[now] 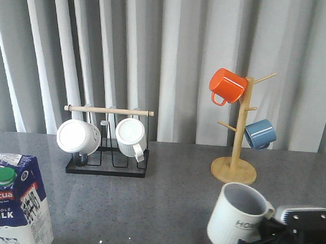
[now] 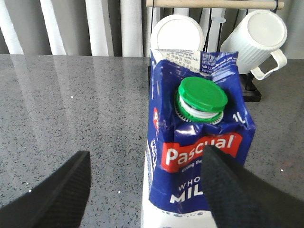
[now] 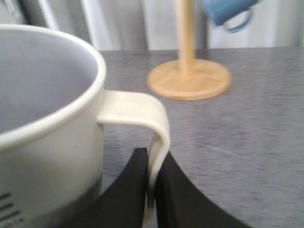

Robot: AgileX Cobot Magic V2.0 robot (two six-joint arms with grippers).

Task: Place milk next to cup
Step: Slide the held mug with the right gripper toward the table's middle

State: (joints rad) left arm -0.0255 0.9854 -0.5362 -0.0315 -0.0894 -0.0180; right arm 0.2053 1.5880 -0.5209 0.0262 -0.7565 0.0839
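Pinched between the right gripper's black fingers, the cup's handle sits at four o'clock above the table. Milk stands at eight o'clock; the left gripper hovers there, spread wide, one finger before the carton.

Milk base cropped; cup perhaps motion-blurred.

Left end effector gapes wide; right end effector is pinched closed

Probably a staged test bench: grey speckled table before pleated curtain (no walls visible).
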